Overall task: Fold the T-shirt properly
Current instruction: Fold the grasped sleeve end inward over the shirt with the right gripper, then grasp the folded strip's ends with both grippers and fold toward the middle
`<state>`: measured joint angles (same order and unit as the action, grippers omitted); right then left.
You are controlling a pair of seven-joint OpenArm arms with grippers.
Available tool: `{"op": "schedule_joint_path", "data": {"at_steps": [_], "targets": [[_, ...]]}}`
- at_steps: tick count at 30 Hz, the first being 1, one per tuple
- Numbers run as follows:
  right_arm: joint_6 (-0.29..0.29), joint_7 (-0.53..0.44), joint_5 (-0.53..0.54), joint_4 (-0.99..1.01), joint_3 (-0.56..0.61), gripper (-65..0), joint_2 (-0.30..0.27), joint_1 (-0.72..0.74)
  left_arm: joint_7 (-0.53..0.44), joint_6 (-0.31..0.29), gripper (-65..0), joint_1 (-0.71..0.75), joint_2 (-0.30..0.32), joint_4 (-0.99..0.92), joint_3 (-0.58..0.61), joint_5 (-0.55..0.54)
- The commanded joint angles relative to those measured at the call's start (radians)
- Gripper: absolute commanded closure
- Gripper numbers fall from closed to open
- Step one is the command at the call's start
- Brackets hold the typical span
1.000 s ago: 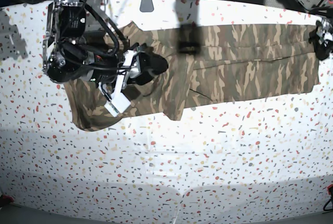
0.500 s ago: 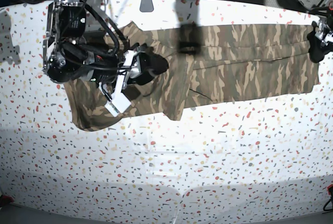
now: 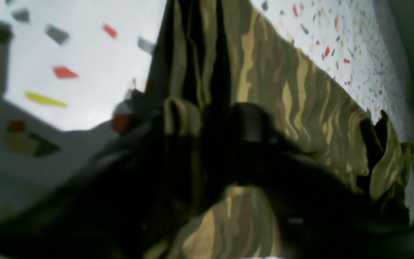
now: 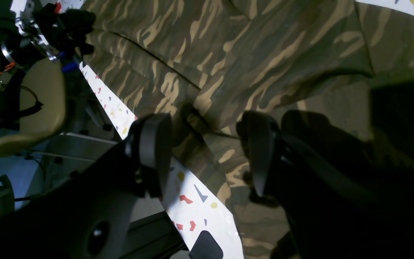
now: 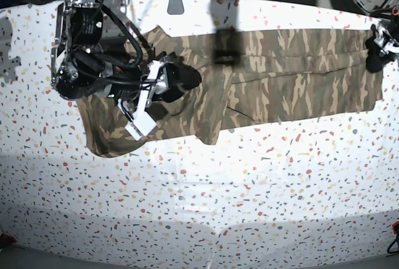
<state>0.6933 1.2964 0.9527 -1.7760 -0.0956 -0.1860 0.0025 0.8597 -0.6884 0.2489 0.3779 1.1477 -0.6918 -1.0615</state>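
Now my left pincer (image 3: pixel 210 118) has closed on the T-shirt (image 5: pixel 280 75) edge; right pincer (image 4: pixel 207 151) hovers wide above it.

Speckled white table (image 5: pixel 249 194), camouflage T-shirt (image 5: pixel 293 82) spread flat

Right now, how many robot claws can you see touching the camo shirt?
2. The left gripper pinches the T-shirt at its far edge; the right gripper sits open over the cloth at the other end.
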Motion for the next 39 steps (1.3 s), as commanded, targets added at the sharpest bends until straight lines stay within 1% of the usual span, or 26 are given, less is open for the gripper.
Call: {"op": "schedule_joint_path", "data": {"at_steps": [1,2,4,6,8,11,14,16,19,22,24,26,27,30,32,33,35,37,39], "targets": [[0.005,-0.016,0.024,-0.019,-0.003,-33.6,-0.005,0.016,-0.024,-0.010,-6.7,-0.003,0.019,0.010,-0.004,-0.018],[0.005,-0.016,0.024,-0.019,-0.003,-33.6,-0.005,0.016,-0.042,-0.010,0.0,-0.003,0.019,0.010,-0.004,-0.018],[0.005,-0.019,0.036,-0.019,-0.003,-33.6,-0.005,0.016,-0.089,-0.010,0.0,-0.003,0.019,0.010,-0.004,-0.018],[0.005,-0.036,0.073,-0.019,-0.002,-33.6,-0.005,0.016,-0.134,-0.010,0.0,-0.003,0.019,0.010,-0.004,-0.018],[0.005,-0.097,0.074,-0.019,-0.002,-33.6,0.000,0.016,-0.161,-0.010,0.0,-0.003,0.020,0.010,-0.004,-0.017],[0.005,-0.186,-0.013,-0.019,-0.002,-33.6,0.039,0.017,-0.182,-0.010,0.0,-0.003,0.028,0.010,-0.004,-0.013],[0.005,-0.234,-0.127,-0.019,-0.002,-33.6,0.096,0.017,-0.189,-0.010,0.0,-0.006,0.054,0.010,-0.004,-0.013],[0.005,-0.250,-0.150,-0.019,0.004,-33.6,0.125,0.017,-0.204,-0.010,0.0,-0.011,0.082,0.010,-0.004,0.005],[0.005,-0.251,-0.152,-0.019,0.034,-33.6,0.156,0.016,-0.234,-0.010,0.0,-0.017,0.137,0.010,-0.004,0.097],[0.005,-0.267,-0.209,-0.019,0.079,-33.6,0.189,0.017,-0.229,-0.010,0.0,-0.016,0.182,0.010,-0.004,0.100],[0.005,-0.278,-0.255,-0.019,0.109,-33.6,0.211,0.017,-0.201,-0.010,0.0,-0.016,0.201,0.011,-0.004,0.063],[0.005,-0.297,-0.296,-0.019,0.137,-33.6,0.225,0.017,-0.140,-0.010,0.0,-0.017,0.212,0.015,-0.004,-0.012],[0.005,-0.306,-0.312,-0.019,0.150,-33.6,0.228,0.017,-0.095,-0.010,0.0,-0.016,0.213,0.024,-0.004,-0.058],[0.005,-0.322,-0.339,-0.019,0.183,-33.6,0.228,0.017,0.091,-0.010,0.0,-0.016,0.207,0.059,-0.004,-0.232],[0.005,-0.326,-0.352,-0.019,0.199,-33.6,0.228,0.017,0.177,-0.010,0.0,-0.013,0.190,0.097,-0.004,-0.318],[0.005,-0.326,-0.351,-0.019,0.202,-33.6,0.228,0.017,0.197,-0.010,0.0,-0.013,0.175,0.120,-0.004,-0.340],[0.005,-0.325,-0.352,-0.019,0.201,-33.6,0.227,0.017,0.202,-0.010,0.0,-0.007,0.127,0.177,-0.004,-0.355],[0.005,-0.325,-0.362,-0.019,0.198,-33.6,0.227,0.017,0.208,-0.010,0.0,-0.002,0.064,0.248,-0.003,-0.355],[0.005,-0.325,-0.378,-0.019,0.198,-33.6,0.227,0.017,0.245,-0.010,0.0,-0.002,-0.009,0.324,0.006,-0.354]]}}
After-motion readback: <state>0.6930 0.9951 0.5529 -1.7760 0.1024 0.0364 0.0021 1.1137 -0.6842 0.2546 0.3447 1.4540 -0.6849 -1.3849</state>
